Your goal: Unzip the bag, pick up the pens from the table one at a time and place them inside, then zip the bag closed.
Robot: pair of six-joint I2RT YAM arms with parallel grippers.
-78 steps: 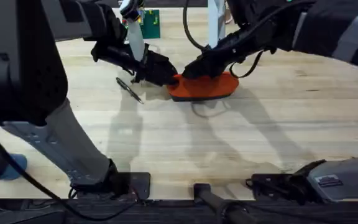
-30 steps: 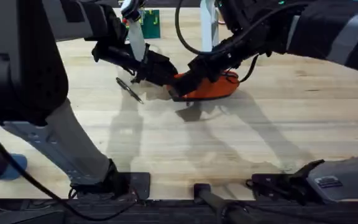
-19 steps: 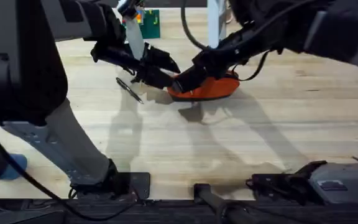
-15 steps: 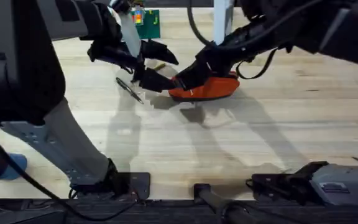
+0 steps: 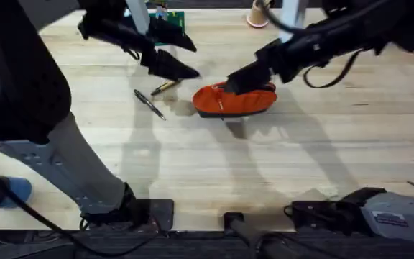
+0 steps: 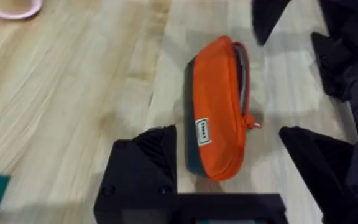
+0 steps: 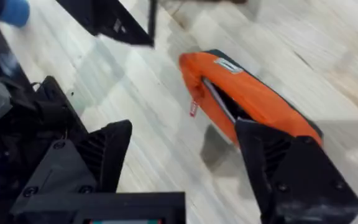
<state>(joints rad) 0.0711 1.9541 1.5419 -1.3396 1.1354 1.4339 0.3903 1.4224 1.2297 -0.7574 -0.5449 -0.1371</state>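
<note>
Orange bag (image 5: 234,101) on light wooden table (image 5: 264,165)

One oblong orange fabric pouch with a dark grey base (image 5: 234,101) lies on the single light wooden plank tabletop (image 5: 264,165). Just left of the pouch are two pens: one slim black stick (image 5: 149,103) and one yellowish-tan stick with a dark tip (image 5: 164,87). Beyond the pouch stands one pink cup (image 5: 256,14).
</note>
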